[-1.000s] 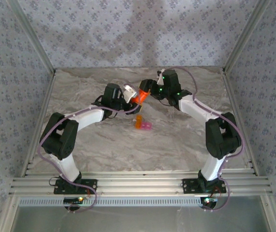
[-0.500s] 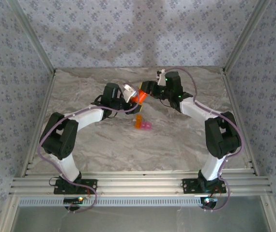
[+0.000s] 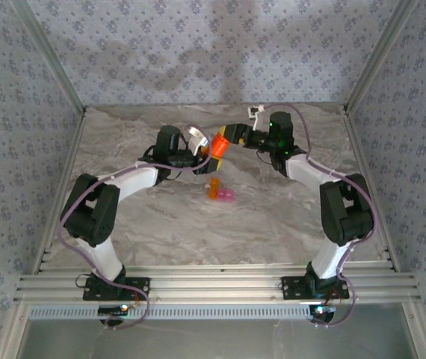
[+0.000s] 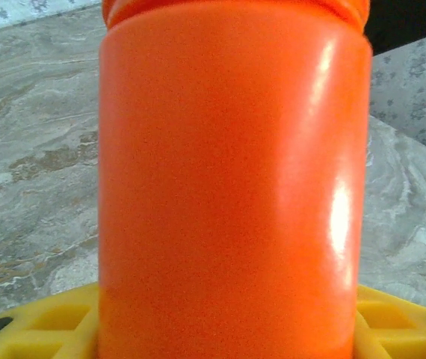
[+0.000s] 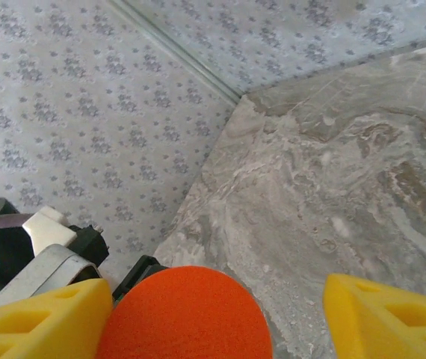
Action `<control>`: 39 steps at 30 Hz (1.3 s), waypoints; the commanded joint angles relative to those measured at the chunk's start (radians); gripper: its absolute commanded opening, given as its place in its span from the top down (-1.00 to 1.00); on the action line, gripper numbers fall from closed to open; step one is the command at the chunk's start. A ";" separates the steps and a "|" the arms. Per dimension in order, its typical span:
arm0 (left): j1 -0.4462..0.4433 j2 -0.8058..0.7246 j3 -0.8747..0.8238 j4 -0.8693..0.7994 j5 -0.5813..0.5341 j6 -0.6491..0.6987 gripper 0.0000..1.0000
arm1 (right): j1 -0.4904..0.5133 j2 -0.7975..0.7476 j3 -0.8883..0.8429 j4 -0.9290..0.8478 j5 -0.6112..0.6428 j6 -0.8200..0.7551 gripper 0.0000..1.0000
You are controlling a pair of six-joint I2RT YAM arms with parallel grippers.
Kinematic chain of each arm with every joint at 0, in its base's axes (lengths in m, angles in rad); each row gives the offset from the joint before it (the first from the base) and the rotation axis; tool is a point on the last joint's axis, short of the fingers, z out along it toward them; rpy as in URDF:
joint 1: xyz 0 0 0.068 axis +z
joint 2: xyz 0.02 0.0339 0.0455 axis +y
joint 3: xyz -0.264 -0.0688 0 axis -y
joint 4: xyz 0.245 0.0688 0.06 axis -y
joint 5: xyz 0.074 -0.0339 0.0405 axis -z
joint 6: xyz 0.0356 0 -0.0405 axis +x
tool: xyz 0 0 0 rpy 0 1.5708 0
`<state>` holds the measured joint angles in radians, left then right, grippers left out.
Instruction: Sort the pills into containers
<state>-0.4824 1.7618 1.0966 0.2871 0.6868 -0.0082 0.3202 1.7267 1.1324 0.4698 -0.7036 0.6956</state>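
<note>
Left end effector (image 3: 207, 147) grips the smooth, rigid orange bottle (image 4: 232, 187); right end effector (image 3: 233, 135) stands open at its end. Containers (image 3: 220, 192), mid-surface, judged light and slide-prone; grasp across outer walls.

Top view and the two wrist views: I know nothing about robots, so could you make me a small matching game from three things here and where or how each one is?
Things
1. orange bottle
2. containers
3. right gripper

Places or states
A. lying on the table, apart from both arms
B. open, one finger on each side of the bottle's end
C. held by the left gripper

Pairs: 1-C, 2-A, 3-B
</note>
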 commanded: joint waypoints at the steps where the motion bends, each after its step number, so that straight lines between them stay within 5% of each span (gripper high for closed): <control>1: -0.006 -0.031 0.019 -0.003 -0.070 0.052 1.00 | -0.022 -0.069 0.030 -0.113 0.119 0.042 -0.53; 10: -0.051 -0.028 0.024 -0.064 -0.245 0.163 1.00 | -0.011 -0.071 0.112 -0.363 0.254 0.130 -0.54; 27: -0.065 -0.021 0.035 -0.091 -0.267 0.188 1.00 | 0.083 0.033 0.185 -0.417 0.266 0.131 -0.55; 39: -0.063 -0.019 0.036 -0.084 -0.256 0.183 1.00 | 0.086 0.053 0.167 -0.362 0.195 0.119 0.15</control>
<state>-0.5434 1.7615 1.0992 0.1791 0.4183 0.1654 0.4038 1.7676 1.2873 0.0792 -0.4644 0.8242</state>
